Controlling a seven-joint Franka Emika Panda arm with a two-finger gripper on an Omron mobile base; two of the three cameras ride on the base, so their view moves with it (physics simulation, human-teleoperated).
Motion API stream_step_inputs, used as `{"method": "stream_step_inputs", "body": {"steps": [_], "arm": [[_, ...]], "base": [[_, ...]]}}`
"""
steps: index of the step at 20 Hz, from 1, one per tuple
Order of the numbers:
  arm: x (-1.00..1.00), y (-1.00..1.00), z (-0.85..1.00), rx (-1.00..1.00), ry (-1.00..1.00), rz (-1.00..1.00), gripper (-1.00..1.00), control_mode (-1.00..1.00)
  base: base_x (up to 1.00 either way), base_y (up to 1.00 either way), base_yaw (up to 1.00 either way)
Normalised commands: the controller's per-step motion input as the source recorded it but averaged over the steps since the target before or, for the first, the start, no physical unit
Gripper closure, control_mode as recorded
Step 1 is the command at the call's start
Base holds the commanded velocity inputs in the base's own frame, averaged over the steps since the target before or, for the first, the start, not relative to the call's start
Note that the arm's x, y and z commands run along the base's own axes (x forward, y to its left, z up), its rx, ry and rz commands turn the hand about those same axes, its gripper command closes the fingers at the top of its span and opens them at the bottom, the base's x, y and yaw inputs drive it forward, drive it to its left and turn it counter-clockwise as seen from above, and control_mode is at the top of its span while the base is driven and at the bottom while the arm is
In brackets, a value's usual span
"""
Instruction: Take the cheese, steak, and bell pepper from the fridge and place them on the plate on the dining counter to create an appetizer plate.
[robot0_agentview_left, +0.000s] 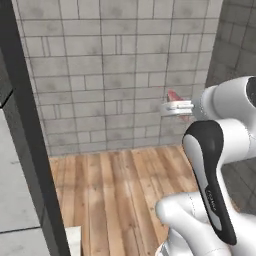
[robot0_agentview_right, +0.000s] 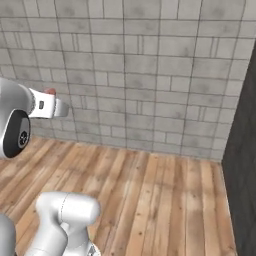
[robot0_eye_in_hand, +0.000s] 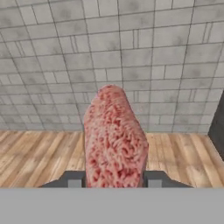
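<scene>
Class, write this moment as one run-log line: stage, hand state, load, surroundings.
stage: carrying | hand: shut on steak | load: steak upright between fingers, off any surface | surroundings: grey brick wall, wood floor

No readable text, label, number or sign anywhere.

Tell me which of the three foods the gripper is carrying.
The steak: a flat, marbled red-pink slab clamped in the gripper, not a yellow wedge or a round stemmed pepper.
</scene>
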Motion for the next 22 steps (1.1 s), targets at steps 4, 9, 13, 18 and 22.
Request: {"method": "stream_step_inputs", "body": {"steps": [4, 9, 13, 18, 22], "arm": [[0.0, 0.0, 0.0, 0.0, 0.0, 0.0, 1.0, 1.0], [0.0, 0.0, 0.0, 0.0, 0.0, 0.0, 1.0, 1.0], [0.0, 0.0, 0.0, 0.0, 0.0, 0.0, 1.0, 1.0], [0.0, 0.0, 0.0, 0.0, 0.0, 0.0, 1.0, 1.0], [0.0, 0.0, 0.0, 0.0, 0.0, 0.0, 1.0, 1.0]], "base": [[1.0, -0.34, 0.46], [0.98, -0.12, 0.7], [0.81, -0.06, 0.86], [0.73, -0.06, 0.89], [0.68, -0.05, 0.9]]}}
